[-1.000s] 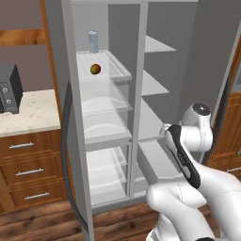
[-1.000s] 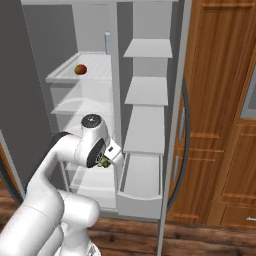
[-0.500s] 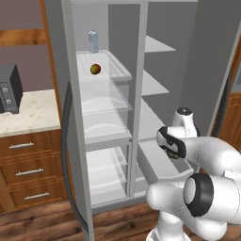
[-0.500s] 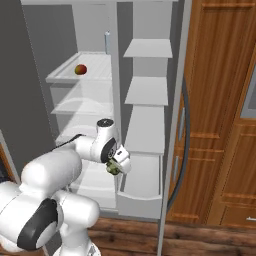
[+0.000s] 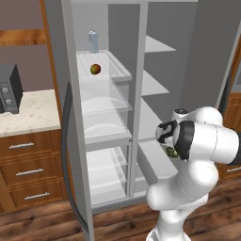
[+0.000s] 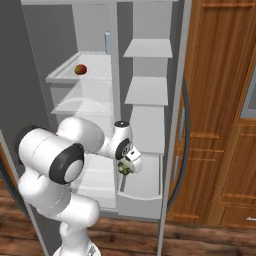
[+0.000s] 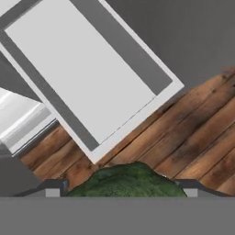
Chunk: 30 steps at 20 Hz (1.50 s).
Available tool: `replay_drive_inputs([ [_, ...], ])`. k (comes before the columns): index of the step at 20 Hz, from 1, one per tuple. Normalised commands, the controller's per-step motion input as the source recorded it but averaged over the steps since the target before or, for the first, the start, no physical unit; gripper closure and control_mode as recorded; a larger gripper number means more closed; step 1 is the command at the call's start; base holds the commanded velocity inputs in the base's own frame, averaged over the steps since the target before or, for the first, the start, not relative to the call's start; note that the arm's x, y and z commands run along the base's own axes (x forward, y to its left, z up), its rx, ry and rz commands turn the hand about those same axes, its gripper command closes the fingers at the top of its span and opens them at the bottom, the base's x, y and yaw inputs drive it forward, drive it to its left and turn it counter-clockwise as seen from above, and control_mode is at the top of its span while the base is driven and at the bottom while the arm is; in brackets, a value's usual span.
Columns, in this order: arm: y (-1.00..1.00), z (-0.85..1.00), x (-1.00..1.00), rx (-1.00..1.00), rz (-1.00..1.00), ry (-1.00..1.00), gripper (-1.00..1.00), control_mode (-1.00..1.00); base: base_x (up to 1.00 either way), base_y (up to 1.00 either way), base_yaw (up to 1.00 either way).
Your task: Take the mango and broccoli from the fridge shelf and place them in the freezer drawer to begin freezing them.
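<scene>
At the bottom of the hand view, our gripper point(image 7: 124, 190) is clenched on the broccoli point(image 7: 126, 182), a dark green lump between the finger tips. Beyond it, in the upper left, we see the open freezer drawer point(image 7: 43, 87), grey and flat-bottomed, over the wood floor point(image 7: 193, 137). In the right base view the broccoli point(image 6: 124, 168) hangs at the drawer's point(image 6: 142, 192) near left edge. Upper left, the mango point(image 6: 80, 69) lies on the ribbed fridge shelf point(image 6: 97, 72), with a bottle point(image 6: 106, 40) behind.
</scene>
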Motion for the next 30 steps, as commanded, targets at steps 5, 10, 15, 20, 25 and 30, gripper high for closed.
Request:
replay_drive_inputs([
  [5, 0.00, -0.60, 0.28, 0.00, 0.00, -0.03, 1.00, -1.00, 0.00, 0.00, 0.00],
  [10, 0.00, -0.61, 0.21, 0.00, 0.00, -0.02, 1.00, -1.00, 0.00, 0.00, 0.00],
  [15, 0.00, -0.46, 0.12, 0.03, 0.00, 0.00, 1.00, -1.00, 0.00, 0.00, 0.00],
  [20, -0.02, -0.37, 0.05, 0.06, 0.02, 0.02, 1.00, -1.00, 0.00, 0.00, 0.00],
  [25, -0.06, -0.45, 0.00, 0.07, 0.06, 0.05, 1.00, -1.00, 0.00, 0.00, 0.00],
  [30, -0.09, -0.38, 0.12, 0.06, 0.06, 0.06, 1.00, -1.00, 0.00, 0.00, 0.00],
])
